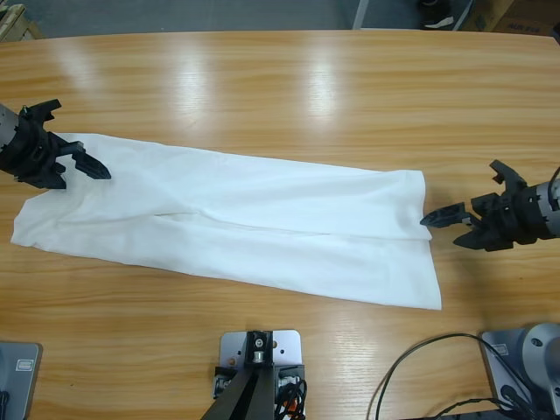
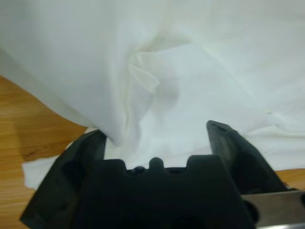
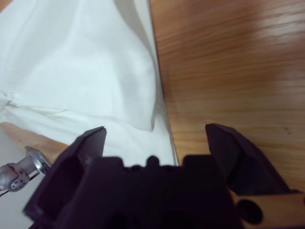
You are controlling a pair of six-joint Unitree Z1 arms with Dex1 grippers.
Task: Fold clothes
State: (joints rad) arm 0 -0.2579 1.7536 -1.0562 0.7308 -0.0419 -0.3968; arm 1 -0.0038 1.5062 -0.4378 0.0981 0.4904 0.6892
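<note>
The white trousers lie folded into a long band across the middle of the counter (image 1: 289, 79), and the danger is an uneven pick-up: the left end effector (image 1: 83, 164), jaws spread wide over the trousers' left end with cloth bunched between them, could pinch only the top layer and drag the fold apart. The right end effector (image 1: 451, 219) sits low just off the trousers' right edge, jaws open and empty, pointing in at the hem, so closing there could miss the fabric entirely.
</note>
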